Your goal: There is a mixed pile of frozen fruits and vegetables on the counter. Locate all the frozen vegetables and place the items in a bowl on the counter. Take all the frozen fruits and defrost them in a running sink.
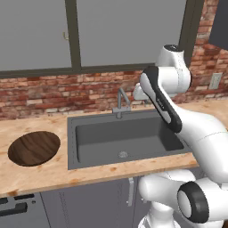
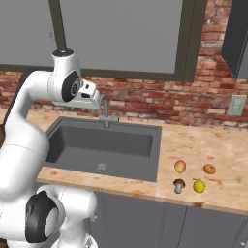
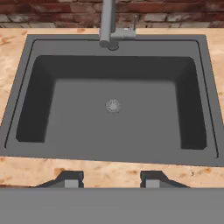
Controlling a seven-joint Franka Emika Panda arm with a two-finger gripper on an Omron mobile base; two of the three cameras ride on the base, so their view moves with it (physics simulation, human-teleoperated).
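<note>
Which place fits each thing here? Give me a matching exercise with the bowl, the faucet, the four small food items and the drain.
Things:
1. bowl
2. faucet
3. four small food items
4. drain

Places:
A. on the counter to the right of the sink
B. in the middle of the basin floor
C. on the counter left of the sink
D. at the sink's back edge, by the brick wall

Pairs: 1-C, 2-D, 3-A, 4-B

sink (image 1: 127, 138): dark, dry | bowl (image 1: 34, 148): brown, left counter (image 2: 203, 145) | four items (image 2: 193, 177): right counter
</note>
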